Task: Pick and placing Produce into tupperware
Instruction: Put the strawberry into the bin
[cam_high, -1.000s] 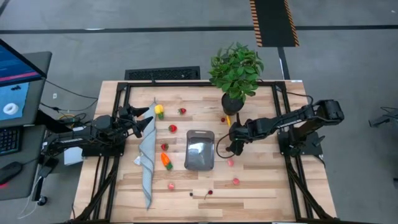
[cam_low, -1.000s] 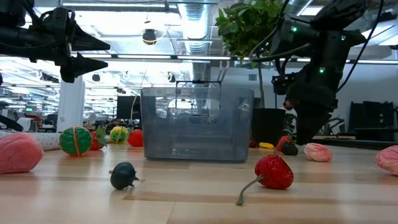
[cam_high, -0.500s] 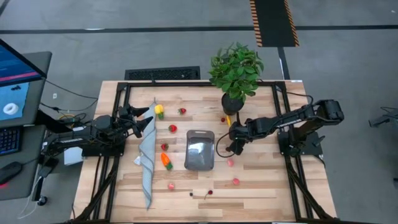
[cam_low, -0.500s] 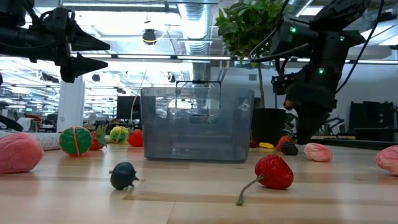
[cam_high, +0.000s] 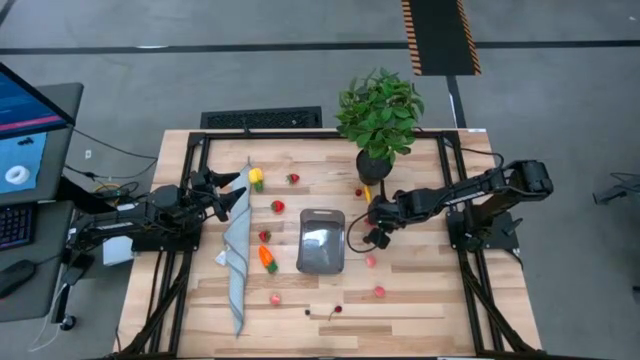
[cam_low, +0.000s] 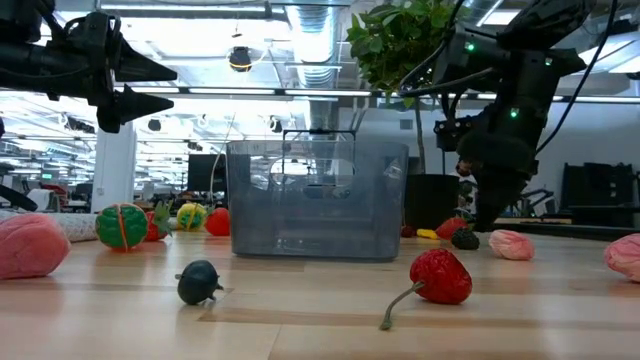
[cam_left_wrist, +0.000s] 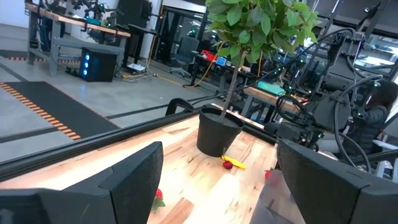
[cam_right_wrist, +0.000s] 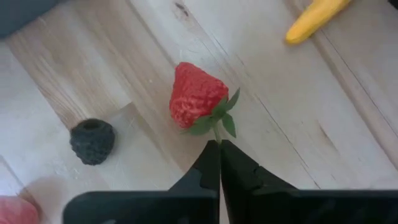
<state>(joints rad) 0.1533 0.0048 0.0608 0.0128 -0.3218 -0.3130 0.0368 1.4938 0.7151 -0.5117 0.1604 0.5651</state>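
The clear grey tupperware stands mid-table with nothing in it that I can see. Just to its right my right gripper points steeply down, shut on a red strawberry. A dark blackberry lies beside it, and a yellow piece lies a little farther off. More produce rests on the wood: strawberries, a carrot, pink pieces. My left gripper waits at the table's left edge, held level and open. My right gripper pinches the strawberry's thin green stem between its two fingertips, just behind the leafy cap. The fingers come from above, slanting down. The berry itself lies on the table beyond the tips.
A potted plant stands at the far edge behind my right gripper. A long grey folded cloth lies along the left side. A stemmed cherry and a small dark berry lie near the front edge.
My right gripper has stayed in place beside the tupperware, and its fingers have closed together over the strawberry's stem. The strawberry and blackberry have kept their places.
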